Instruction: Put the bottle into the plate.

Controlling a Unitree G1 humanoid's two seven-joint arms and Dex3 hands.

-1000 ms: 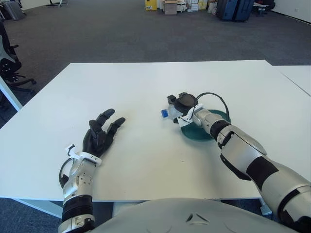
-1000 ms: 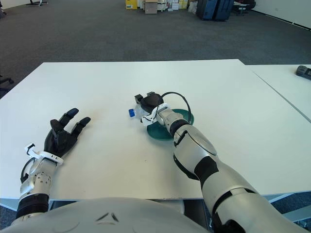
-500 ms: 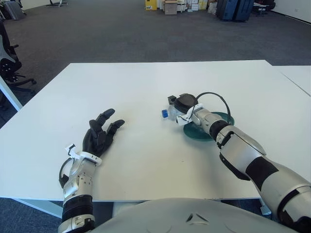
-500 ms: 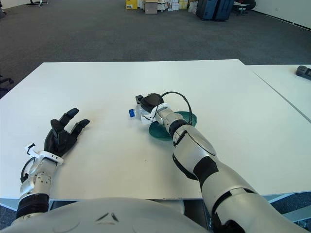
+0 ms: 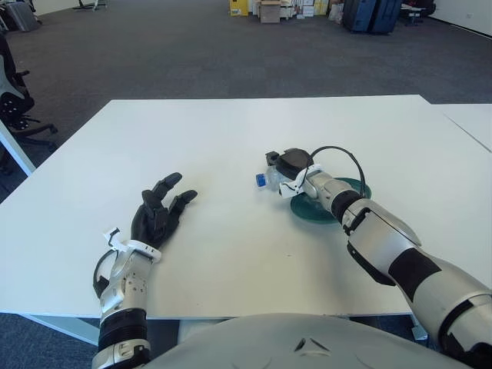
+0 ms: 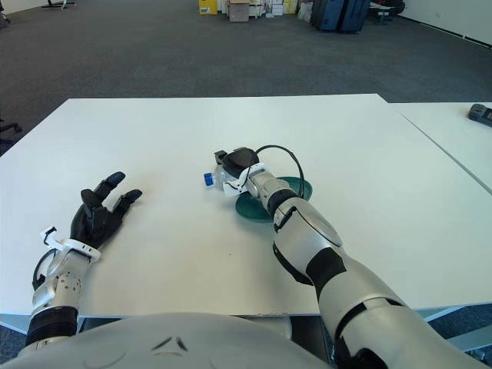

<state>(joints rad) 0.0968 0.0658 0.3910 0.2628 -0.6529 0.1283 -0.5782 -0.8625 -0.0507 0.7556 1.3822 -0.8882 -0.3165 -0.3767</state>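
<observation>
Left eye view: a white table (image 5: 231,146) is seen in an open office with dark grey carpet; boxes and dark cases are stacked along the far wall, an office chair (image 5: 11,100) stands at the left edge, and a second white table (image 5: 473,119) adjoins on the right. Counted: one bottle, one plate, two hands. The right hand (image 5: 290,171) is curled around the clear bottle (image 5: 270,179), which is held lying sideways with its blue cap pointing to the robot's left. The bottle is located just left of the dark green plate (image 5: 329,201), at or over its left rim; whether it touches the table cannot be told. The left hand (image 5: 157,214) is shown on the near left of the table with fingers spread, nothing held.

Right eye view: same scene. The right hand (image 6: 240,167) is seen closed on the bottle (image 6: 218,179), the plate (image 6: 269,198) partly covered by the forearm. One dark small object (image 6: 480,113) is visible on the neighbouring table; it cannot be identified. The left hand (image 6: 98,213) is seen open, well apart from the plate.
</observation>
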